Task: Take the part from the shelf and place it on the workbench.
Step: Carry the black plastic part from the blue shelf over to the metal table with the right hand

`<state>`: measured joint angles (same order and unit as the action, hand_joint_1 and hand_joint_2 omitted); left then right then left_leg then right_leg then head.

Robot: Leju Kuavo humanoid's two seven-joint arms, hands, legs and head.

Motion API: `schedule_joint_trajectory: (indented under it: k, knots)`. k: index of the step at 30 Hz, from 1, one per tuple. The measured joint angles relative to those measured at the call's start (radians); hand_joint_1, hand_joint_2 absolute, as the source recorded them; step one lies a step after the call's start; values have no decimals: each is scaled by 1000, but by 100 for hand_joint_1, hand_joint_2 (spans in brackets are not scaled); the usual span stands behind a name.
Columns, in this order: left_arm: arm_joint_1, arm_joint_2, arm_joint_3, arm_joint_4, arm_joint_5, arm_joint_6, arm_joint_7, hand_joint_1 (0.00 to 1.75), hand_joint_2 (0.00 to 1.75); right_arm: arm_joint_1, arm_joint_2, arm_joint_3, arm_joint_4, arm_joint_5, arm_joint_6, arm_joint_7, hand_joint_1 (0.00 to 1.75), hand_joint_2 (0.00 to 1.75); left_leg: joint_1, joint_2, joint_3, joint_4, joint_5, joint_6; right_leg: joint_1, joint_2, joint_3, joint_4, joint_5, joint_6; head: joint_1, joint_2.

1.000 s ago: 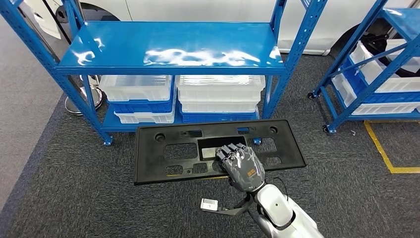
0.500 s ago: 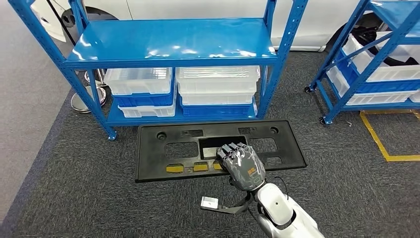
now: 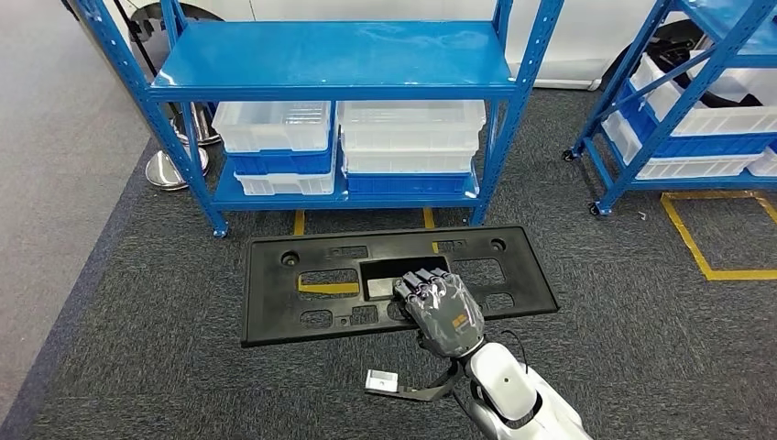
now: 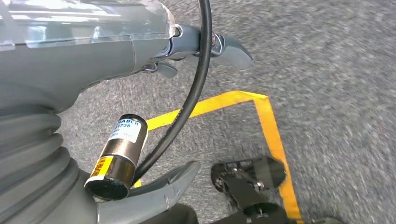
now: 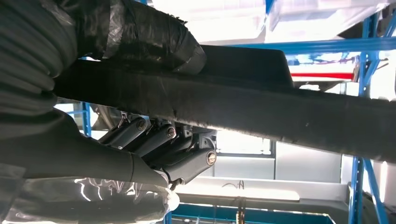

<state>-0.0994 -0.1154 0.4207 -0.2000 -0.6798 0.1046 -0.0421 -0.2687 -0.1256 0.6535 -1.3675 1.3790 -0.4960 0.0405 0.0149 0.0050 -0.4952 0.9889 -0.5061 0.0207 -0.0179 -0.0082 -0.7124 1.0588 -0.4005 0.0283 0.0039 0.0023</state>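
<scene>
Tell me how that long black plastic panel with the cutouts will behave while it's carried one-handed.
The long black plastic panel looks fairly stiff: it stays flat though held only near its middle. Thin and full of cutouts, it is probably light for its size. With the right robot hand gripping one edge of the central opening, its long ends may tilt or swing.

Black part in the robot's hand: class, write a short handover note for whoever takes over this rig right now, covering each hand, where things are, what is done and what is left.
Right hand grips the black part at its central opening and carries it flat above the carpet.
Left hand hangs over the floor; it is open and empty.
Blue shelf stands ahead with white bins on its lower level.
Done: part is off the shelf.
Left: place it on the workbench.
</scene>
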Motion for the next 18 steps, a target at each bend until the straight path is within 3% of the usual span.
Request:
schedule_joint_trajectory:
  k: [2, 3, 4, 6, 7, 8, 10, 11, 13, 14, 15, 18]
  knots:
    - [0, 1, 0, 0, -2, 0, -2, 0, 175, 2, 0, 0, 1, -2, 2, 0, 162, 175, -1, 3, -33, 0, 29, 13, -2, 3, -23, 103, -115, 7, 1, 0]
    - [0, 1, 0, 0, -4, 0, -4, 0, 175, 2, 0, 0, 2, -3, 2, 0, 162, 175, -3, 4, -52, 1, 44, 15, -2, 4, -30, 168, -157, 10, 1, 0]
    - [1, 1, 0, 0, -6, -1, -5, 0, 175, 3, 0, 0, 3, -4, 3, 0, 162, 175, -4, 4, -71, 4, 58, 15, -2, 4, -31, 223, -172, 12, 1, 0]
    - [1, 1, 0, 0, -9, -1, -6, 0, 175, 4, 0, 0, 6, -4, 4, 0, 162, 175, -5, 4, -111, 11, 83, 12, -2, 4, 5, 253, -132, 11, 1, 0]
    - [1, 1, 0, 0, -11, -1, -7, 0, 175, 5, 0, 0, 7, -4, 5, 0, 162, 175, -6, 4, -130, 16, 94, 9, -2, 4, 48, 216, -106, 7, 1, 0]
    - [1, 0, 1, -1, -12, 0, -9, 0, 175, 4, 1, 0, 7, -5, 5, 0, 162, 175, -6, 4, -146, 21, 104, 6, -1, 4, 108, 151, -101, 1, 1, 0]
    - [2, 0, 1, -2, -13, -1, -15, 0, 175, 2, 5, 0, 7, -5, 6, -1, 162, 175, -8, 4, -164, 27, 121, -4, 6, 4, 222, -3, -138, -11, 1, 0]
    - [3, 0, 1, -2, -14, -1, -17, 0, 175, 1, 6, 0, 6, -5, 6, -1, 162, 175, -8, 4, -168, 26, 130, -10, 10, 3, 252, -50, -157, -16, 0, 0]
    - [5, 0, 1, -3, -14, -2, -18, 0, 175, 1, 8, 0, 7, -5, 7, -2, 162, 175, -5, 5, -171, 21, 146, -25, 12, 1, 254, -76, -154, -27, 1, 0]
    - [6, 0, 1, -3, -14, -3, -18, 0, 175, 2, 8, 0, 8, -5, 8, -2, 162, 175, -3, 4, -175, 26, 139, -30, 11, 0, 248, -80, -144, -36, 1, 0]
    - [9, 0, 1, -3, -14, -4, -18, 0, 175, 3, 9, 0, 8, -5, 9, -2, 162, 175, -3, 3, -184, 47, 113, -34, 9, -1, 241, -82, -132, -44, 1, 0]
    - [12, 0, 1, -2, -14, -7, -19, 0, 175, 7, 12, 0, 11, -5, 10, -2, 162, 175, -1, 1, -233, 208, -17, -44, 8, -4, 211, -82, -105, -56, -1, 0]
